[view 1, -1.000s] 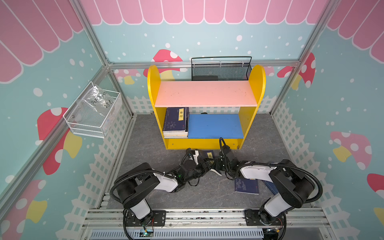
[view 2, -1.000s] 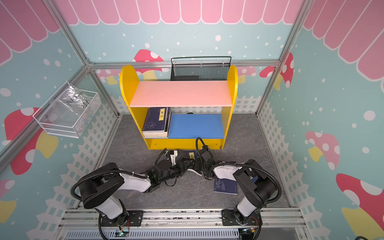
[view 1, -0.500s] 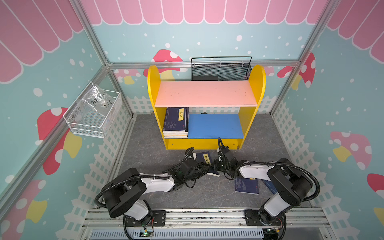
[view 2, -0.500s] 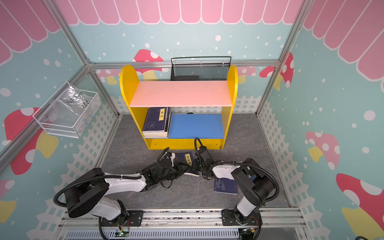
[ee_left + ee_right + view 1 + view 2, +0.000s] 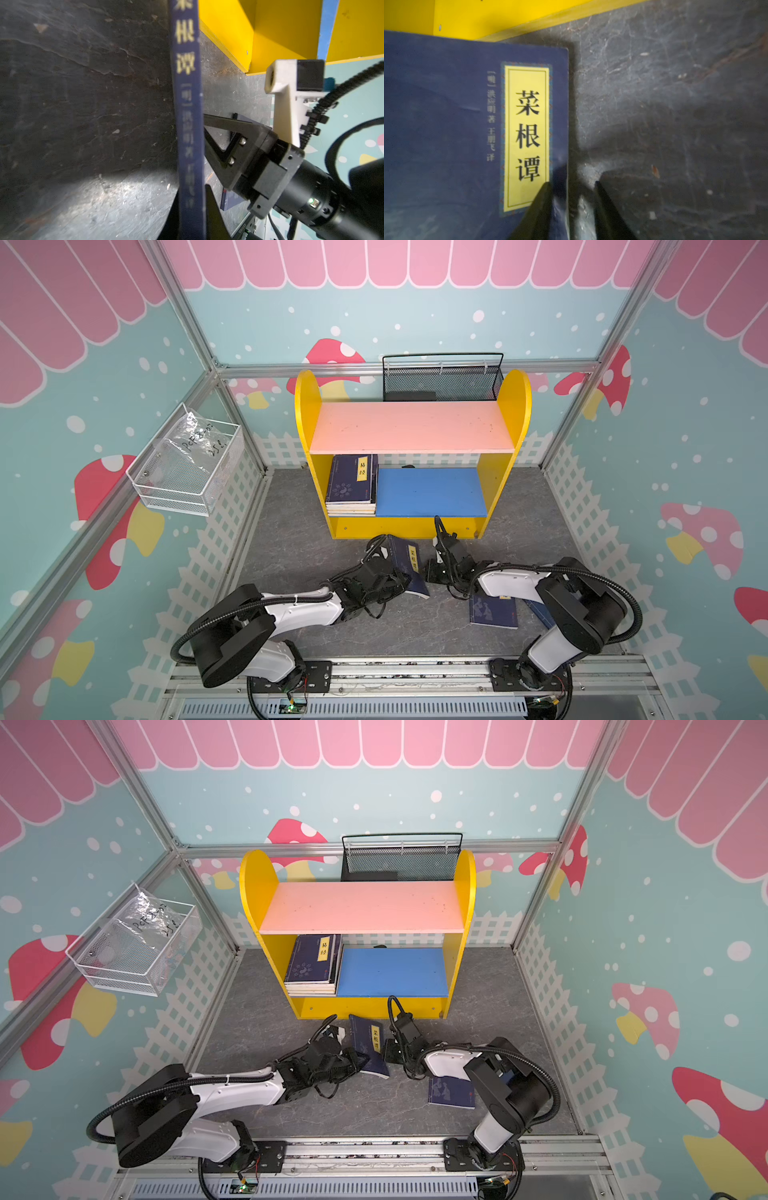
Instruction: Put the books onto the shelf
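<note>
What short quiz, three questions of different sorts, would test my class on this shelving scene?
1. True or false: the pink board carries no books.
2. The left gripper is: A open; B shut on the book; C out of view.
3. Fill in: the stack lies on the ___ board.
Key: 1 true; 2 B; 3 blue board.
</note>
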Robot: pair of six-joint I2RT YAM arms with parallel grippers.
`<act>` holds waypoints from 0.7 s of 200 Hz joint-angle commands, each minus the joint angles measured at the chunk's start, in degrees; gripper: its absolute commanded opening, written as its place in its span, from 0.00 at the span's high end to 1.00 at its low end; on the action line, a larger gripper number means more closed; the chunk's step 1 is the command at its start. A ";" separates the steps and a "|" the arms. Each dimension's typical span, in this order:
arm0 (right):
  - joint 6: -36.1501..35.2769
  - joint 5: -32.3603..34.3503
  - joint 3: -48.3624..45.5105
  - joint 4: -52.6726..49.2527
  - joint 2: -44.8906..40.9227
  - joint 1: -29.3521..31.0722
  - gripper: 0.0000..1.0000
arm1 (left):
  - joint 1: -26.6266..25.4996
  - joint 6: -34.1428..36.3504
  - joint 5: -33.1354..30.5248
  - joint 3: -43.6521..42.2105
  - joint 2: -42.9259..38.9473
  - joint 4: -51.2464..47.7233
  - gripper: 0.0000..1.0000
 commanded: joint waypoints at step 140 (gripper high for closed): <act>3.61 -34.15 -2.28 24.27 -29.91 -1.23 0.09 | 1.36 34.69 0.39 19.08 -43.81 -36.10 1.00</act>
